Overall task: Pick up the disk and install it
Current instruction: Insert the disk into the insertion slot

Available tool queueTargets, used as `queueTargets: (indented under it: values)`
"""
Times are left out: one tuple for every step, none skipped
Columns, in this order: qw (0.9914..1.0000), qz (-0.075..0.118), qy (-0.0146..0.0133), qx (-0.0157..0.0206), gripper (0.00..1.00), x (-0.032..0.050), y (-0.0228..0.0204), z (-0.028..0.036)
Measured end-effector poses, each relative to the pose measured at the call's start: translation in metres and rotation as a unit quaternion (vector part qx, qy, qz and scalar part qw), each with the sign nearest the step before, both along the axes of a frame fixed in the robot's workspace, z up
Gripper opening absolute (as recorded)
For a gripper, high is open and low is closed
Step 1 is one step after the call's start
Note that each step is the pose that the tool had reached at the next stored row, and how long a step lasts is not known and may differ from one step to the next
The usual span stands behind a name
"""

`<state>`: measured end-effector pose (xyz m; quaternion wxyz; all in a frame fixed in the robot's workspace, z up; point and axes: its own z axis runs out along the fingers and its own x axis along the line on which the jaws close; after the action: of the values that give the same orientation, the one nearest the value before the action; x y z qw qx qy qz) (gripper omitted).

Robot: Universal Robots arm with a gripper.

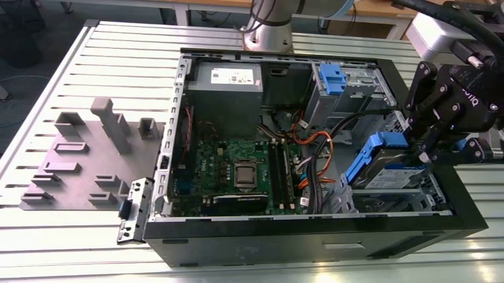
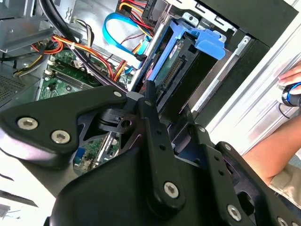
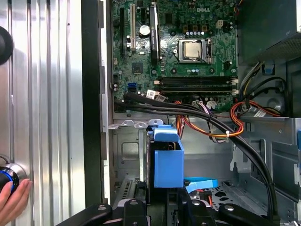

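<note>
The disk (image 1: pixel 388 174) sits at the open computer case's (image 1: pixel 315 239) front corner, on the exterior view's right. It is tilted, with its low end down in the metal drive cage and its high end raised toward the gripper (image 1: pixel 429 154). The gripper's black fingers are pinched across that raised end, on the blue carrier rail; in the first wrist view the blue plastic (image 3: pixel 168 162) stands straight up between them. It does not look seated flat yet.

I'd expect it to feel dense for its size and completely stiff, with smooth metal faces that could slip. It should not be knocked or dropped. The plastic rails give a little, so the sound hold is across the width at the end, clear of the connector edge and the label.

A white-and-blue label covers its face, but I can't make out the wording. The grey power-supply box (image 1: pixel 226 88) at the far end carries a white sticker, equally unreadable from here.

A second blue carrier (image 1: pixel 331 79) sits in the upper bay, and orange and black cables (image 1: pixel 315 141) run beside the green motherboard (image 1: pixel 236 174). In the first wrist view, a person's hand (image 3: pixel 11 200) rests on the slotted table (image 1: pixel 118 65).
</note>
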<state>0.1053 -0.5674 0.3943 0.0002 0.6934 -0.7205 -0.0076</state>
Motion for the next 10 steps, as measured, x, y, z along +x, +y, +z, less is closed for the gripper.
queueTargets:
  values:
    - [1.0,0.0,0.0,0.0,0.35,0.0,0.0,0.0]
    - [1.0,0.0,0.0,0.0,0.35,0.0,0.0,-0.0001]
    - [1.0,0.0,0.0,0.0,0.35,0.0,0.0,-0.0001]
    - [1.0,0.0,0.0,0.0001,0.35,0.0,0.0,-0.0002]
    - [1.0,0.0,0.0,0.0001,0.35,0.0,0.0,-0.0002]
    - [1.0,0.0,0.0,0.0001,0.35,0.0,0.0,-0.0002]
    - [1.0,0.0,0.0,0.0,0.36,0.0,0.0,-0.0002]
    - [1.0,0.0,0.0,0.0,0.36,0.0,0.0,-0.0002]
    - [1.0,0.0,0.0,0.0,0.42,0.0,0.0,-0.0002]
    - [1.0,0.0,0.0,0.0001,0.42,0.0,0.0,-0.0003]
